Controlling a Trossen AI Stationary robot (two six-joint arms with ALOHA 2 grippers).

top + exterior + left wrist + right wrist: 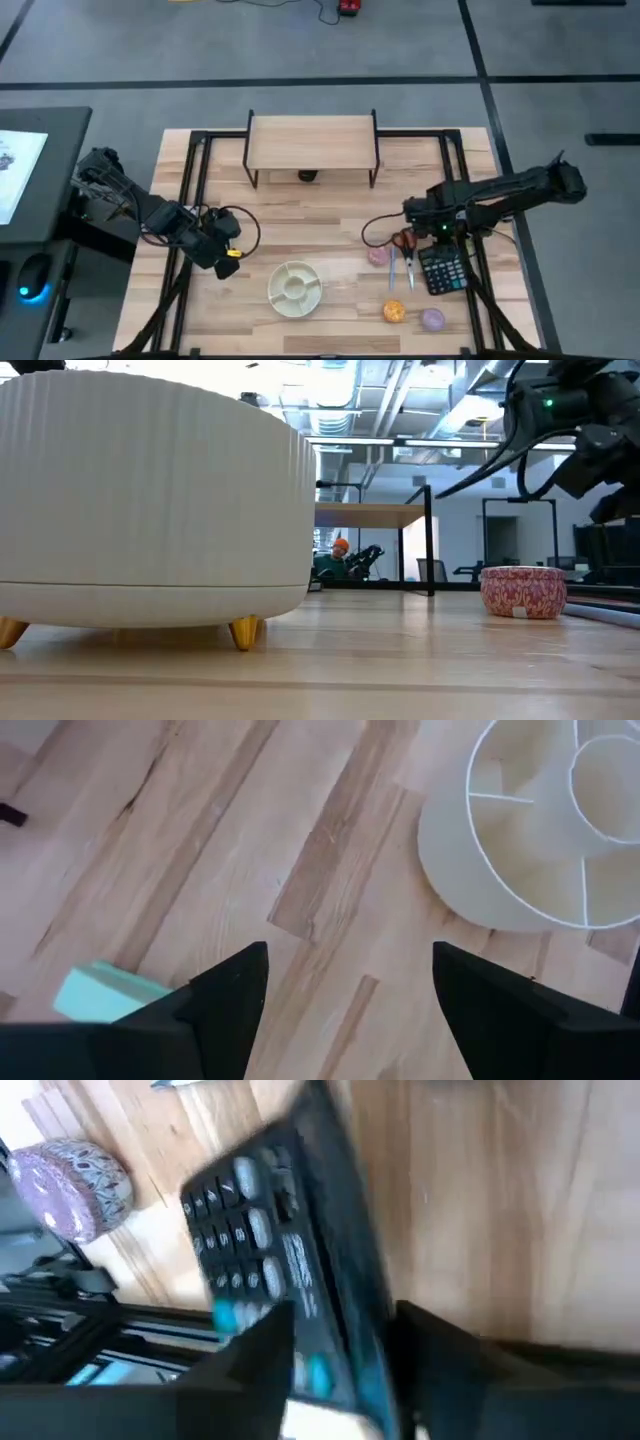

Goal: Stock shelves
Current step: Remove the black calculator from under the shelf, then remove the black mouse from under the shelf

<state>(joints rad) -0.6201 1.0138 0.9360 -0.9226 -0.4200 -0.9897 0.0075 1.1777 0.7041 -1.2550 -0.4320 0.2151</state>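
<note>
Fingers (335,1380) astride calculator (285,1270), wrist view only

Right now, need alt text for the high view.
Right claw sits over a black calculator on the wooden table; left claw waits open near a white divided dish. The riser shelf stands at the far edge.
</note>
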